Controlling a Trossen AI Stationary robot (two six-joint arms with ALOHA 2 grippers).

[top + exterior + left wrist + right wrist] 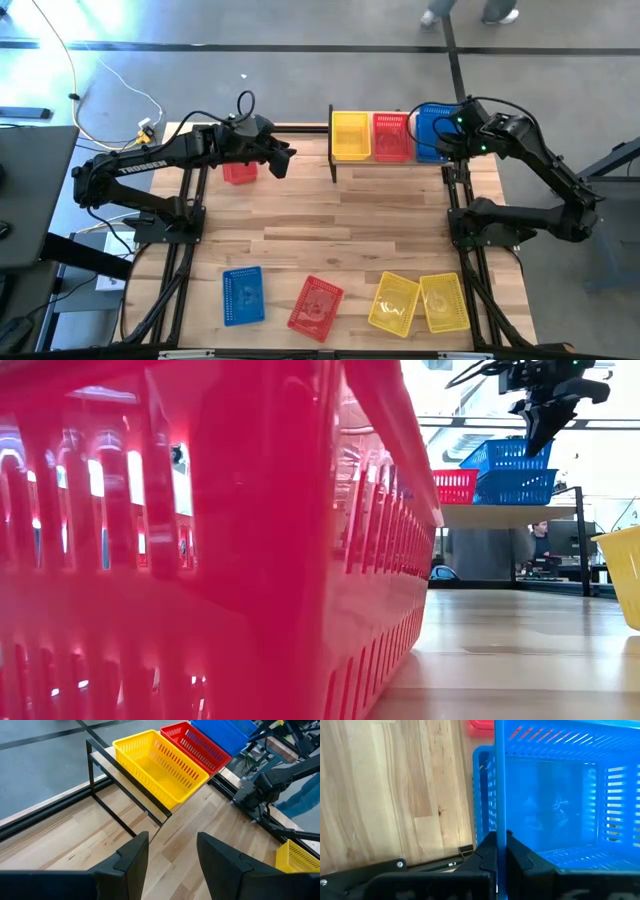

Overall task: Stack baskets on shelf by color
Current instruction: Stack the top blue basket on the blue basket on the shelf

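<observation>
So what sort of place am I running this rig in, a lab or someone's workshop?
Most likely a robotics lab or test hall: a polished grey concrete floor with dark taped lines, loose cables trailing across it beside the wooden table, and a person seated at a desk in the open room beyond.

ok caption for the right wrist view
Right gripper shut on a blue basket's rim.

Nine baskets (394, 303), one shelf (332, 150)
</observation>
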